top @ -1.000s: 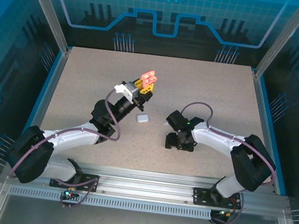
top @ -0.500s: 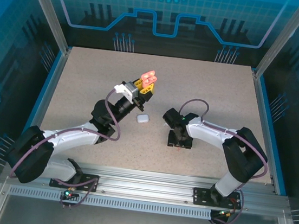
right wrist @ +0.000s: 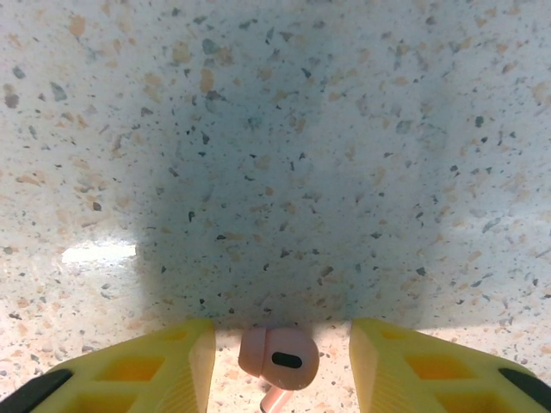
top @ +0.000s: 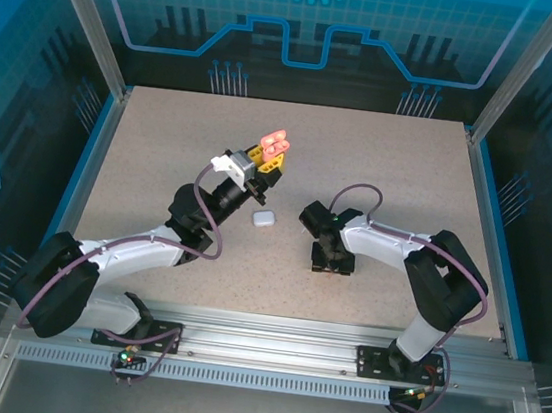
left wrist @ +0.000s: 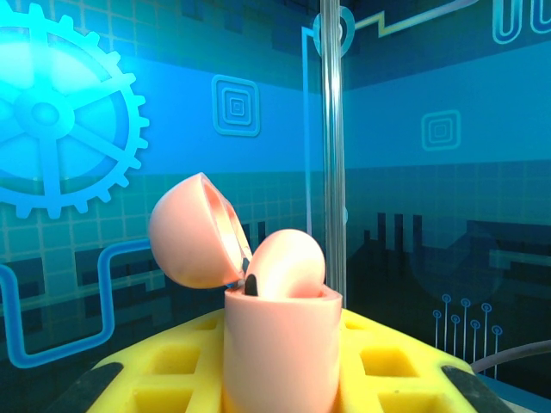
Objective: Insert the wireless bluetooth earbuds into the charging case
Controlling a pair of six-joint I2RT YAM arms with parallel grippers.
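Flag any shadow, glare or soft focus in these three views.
Right wrist: a broad shadow darkens the table, with one glare patch at left; the pink earbud is sharp. Left wrist: the open pink case is evenly lit and crisp. Top external: even light, no harsh glare.

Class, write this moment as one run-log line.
left gripper: shut on open pink charging case, raised | right gripper: open, straddling pink earbud on table | white case: on table

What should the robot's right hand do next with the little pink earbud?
Probably close gently. The right hand has a yellow finger on each side of the pink earbud, which lies on the table, with gaps on both sides.
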